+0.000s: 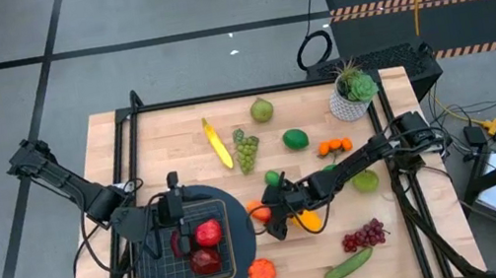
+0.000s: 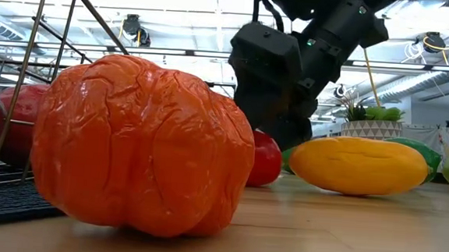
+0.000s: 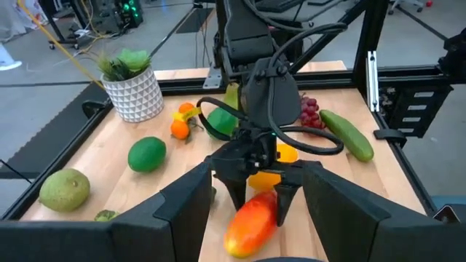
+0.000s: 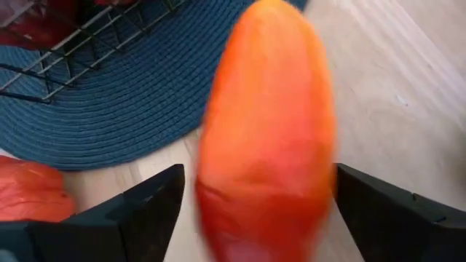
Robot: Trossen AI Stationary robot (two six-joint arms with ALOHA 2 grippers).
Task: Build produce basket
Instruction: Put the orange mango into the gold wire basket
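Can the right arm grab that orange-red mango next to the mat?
Probably yes. The right gripper is down over the orange-red mango with one open finger on either side of it. Nothing sits between them, so it looks ready to close.

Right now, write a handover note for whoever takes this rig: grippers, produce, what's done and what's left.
Left gripper: part open, empty, over the square dark wire basket.
Right gripper: open astride an orange-red oblong plastic fruit on the table beside the round blue mat, not clamped.
Done: three red pieces of produce in the basket.
Left: that fruit and the other produce scattered on the wooden table.
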